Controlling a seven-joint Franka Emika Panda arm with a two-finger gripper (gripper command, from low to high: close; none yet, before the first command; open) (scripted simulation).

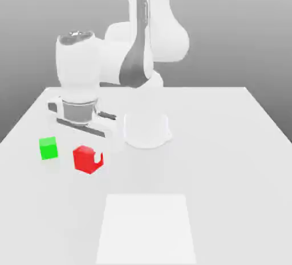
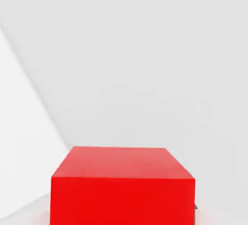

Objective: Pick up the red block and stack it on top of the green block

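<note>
Gripper (image 1: 86, 154) sitting low over the red block (image 1: 84, 159), fingers straddling it; can't tell if actually squeezing. Red block resting on table (image 1: 217, 144) just beside the green block (image 1: 48, 148), not touching

Red block (image 1: 87, 159): bright, uniform red, matte, no pattern; top face lighter, side faces a deeper red. Hand view: same plain red (image 2: 123, 185), top slightly paler than the front face.

Green block (image 1: 48, 148): bright plain green, unmarked; top a shade lighter than its sides.

Bench (image 1: 228, 161): white to very pale grey, unpatterned. A brighter white rectangular patch (image 1: 146, 228) lies on its near part.

Arm (image 1: 142, 35): glossy white shells with a dark grey strip and grey joint bands. Claw (image 1: 85, 138): white, with dark grey trim.

Backdrop (image 1: 239, 24): plain grey gradient.
</note>
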